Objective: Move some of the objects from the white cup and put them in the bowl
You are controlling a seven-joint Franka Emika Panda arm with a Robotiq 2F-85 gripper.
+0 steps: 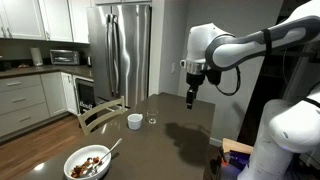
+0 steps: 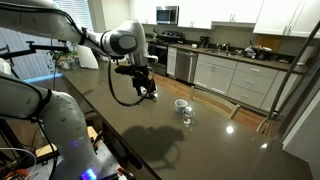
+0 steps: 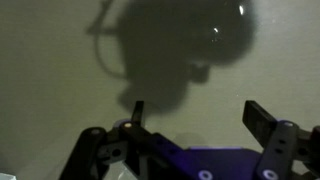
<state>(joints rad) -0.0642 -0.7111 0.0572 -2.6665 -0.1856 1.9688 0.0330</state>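
Observation:
The white cup (image 1: 135, 121) stands near the far end of the dark table and also shows in an exterior view (image 2: 180, 104). I cannot see what is inside it. The wide white bowl (image 1: 74, 174) sits at the near corner and holds reddish-brown bits (image 1: 88, 163) and a spoon (image 1: 113, 148). My gripper (image 1: 190, 99) hangs above the table, apart from the cup, and shows in both exterior views (image 2: 147, 92). In the wrist view the gripper (image 3: 197, 115) is open and empty, over bare table with only its own shadow below.
A tiny clear glass (image 1: 152, 120) stands right beside the cup and shows in both exterior views (image 2: 186, 118). A wooden chair (image 1: 100, 113) stands at the table's far edge. A steel fridge (image 1: 122, 50) and kitchen counters lie beyond.

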